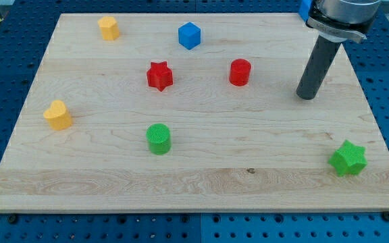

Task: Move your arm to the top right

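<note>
My arm comes in from the view's top right corner, its grey collar partly cut off by the frame. The dark rod hangs from it, leaning slightly toward the view's left, and my tip (306, 96) rests low in the view's upper right area.

Desk (201, 182) — pale wood, light tan with fine grain running across and one small dark knot; around it a blue surface (5, 61) dotted with rows of dark holes.
Hexagonal block (109, 28) — yellow.
Heart-shaped block (58, 115) — yellow, slightly orange.
Cube (190, 35) — blue.
Star block (159, 75) — red.
Cylinder (240, 72) — red.
Cylinder (159, 139) — green, finely ribbed.
Star block (348, 158) — green.
Rod (318, 64) — dark grey, nearly black, down to my tip (306, 96); silver-grey collar (336, 28) above it.
Blue piece (304, 8) at the view's top, partly hidden; shape unclear.
</note>
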Action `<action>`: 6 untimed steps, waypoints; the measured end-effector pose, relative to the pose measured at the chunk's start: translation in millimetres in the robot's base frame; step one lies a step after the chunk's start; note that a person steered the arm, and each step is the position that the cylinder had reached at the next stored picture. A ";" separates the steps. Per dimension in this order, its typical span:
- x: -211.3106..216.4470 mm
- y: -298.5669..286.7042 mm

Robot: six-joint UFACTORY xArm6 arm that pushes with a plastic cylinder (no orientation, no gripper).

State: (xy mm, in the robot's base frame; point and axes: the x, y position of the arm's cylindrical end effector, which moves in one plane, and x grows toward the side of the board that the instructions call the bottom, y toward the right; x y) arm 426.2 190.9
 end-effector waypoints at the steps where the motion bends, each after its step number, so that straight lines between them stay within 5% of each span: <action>1: -1.1 33.0; 3: -8.2 108.7; 6: -101.7 28.1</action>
State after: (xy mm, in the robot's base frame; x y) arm 324.5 219.0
